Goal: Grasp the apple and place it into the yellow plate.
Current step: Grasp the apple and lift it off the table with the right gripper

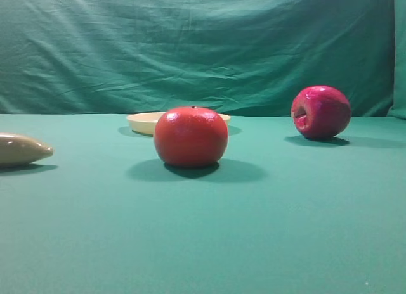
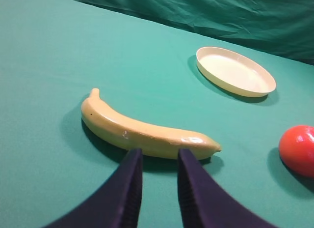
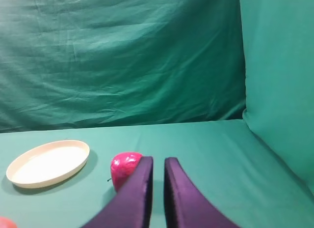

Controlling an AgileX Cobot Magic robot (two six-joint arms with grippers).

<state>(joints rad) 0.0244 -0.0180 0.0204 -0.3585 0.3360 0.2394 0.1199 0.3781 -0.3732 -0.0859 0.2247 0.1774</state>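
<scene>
Apple [image 3: 124, 168] lies on its side just beyond the right jaws.

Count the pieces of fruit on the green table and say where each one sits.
3: the orange-red fruit at centre, before the yellow plate; the apple at right; the banana at far left.

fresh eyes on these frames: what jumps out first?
The big orange-red fruit sits dead centre in the high view, hiding part of the yellow plate behind it. The glossy magenta apple lies on its side to the right, apart from both, dimple facing left. At the left edge a pale banana lies just ahead of the left claw, nothing between its fingers.
</scene>
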